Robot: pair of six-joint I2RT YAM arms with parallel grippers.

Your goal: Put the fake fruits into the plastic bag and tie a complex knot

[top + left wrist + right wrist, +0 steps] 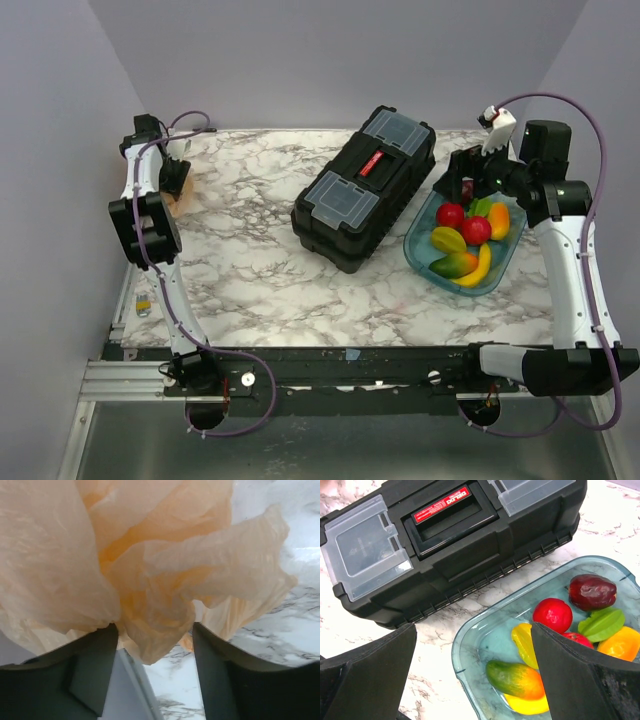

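Observation:
The plastic bag (165,570) is a crumpled peach heap at the table's far left edge (186,199). My left gripper (155,627) is pushed into it, jaws apart, with a loose fold of the bag hanging between the fingers (95,675). No knot is in view. The fake fruits lie in a blue tray (418,256): a round red one (552,615), a dark red one (592,591), a green-orange mango (515,677), and a yellow banana (483,266). My right gripper (474,630) hovers open over the tray's near-toolbox end (466,186), holding nothing.
A black toolbox (365,185) with clear-lidded compartments lies diagonally mid-table, just left of the tray (462,645). Purple side walls close in both table edges. The left arm's links (148,228) stand along the left edge.

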